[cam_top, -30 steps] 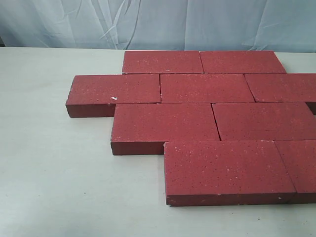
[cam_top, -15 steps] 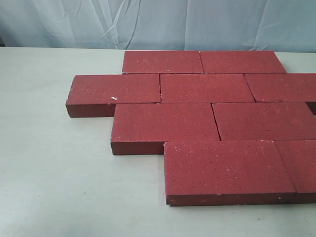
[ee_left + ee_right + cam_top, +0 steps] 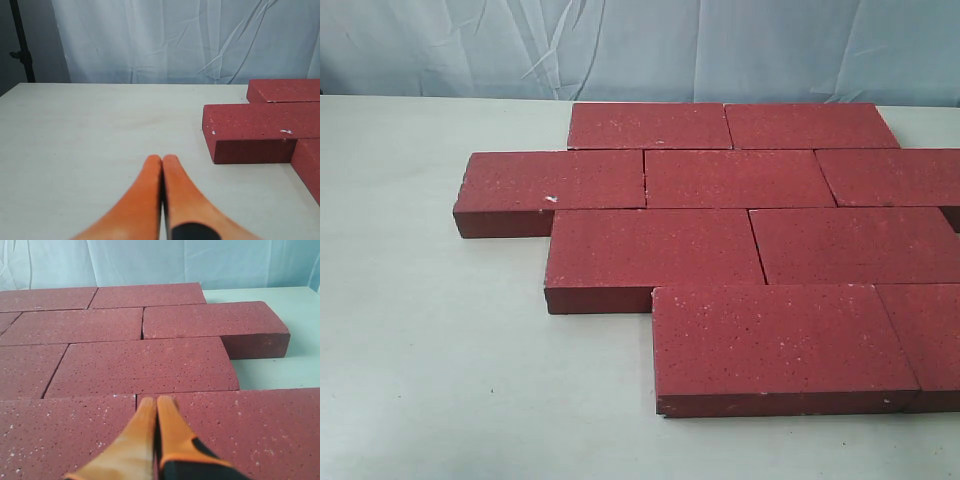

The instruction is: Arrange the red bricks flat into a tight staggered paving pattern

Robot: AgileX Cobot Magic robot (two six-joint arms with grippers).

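Observation:
Several dark red bricks (image 3: 655,248) lie flat on the pale table (image 3: 420,330) in staggered rows, edges touching; the rows run off the exterior view's right side. No arm shows in the exterior view. In the left wrist view my left gripper (image 3: 162,159) is shut, empty, over bare table beside the end of a brick (image 3: 255,130). In the right wrist view my right gripper (image 3: 157,401) is shut, empty, above the brick surface, near the seam between two bricks (image 3: 136,399).
A pale blue cloth backdrop (image 3: 640,45) hangs behind the table. A dark stand (image 3: 20,45) is at the table's far corner in the left wrist view. Bare table lies left of and in front of the bricks.

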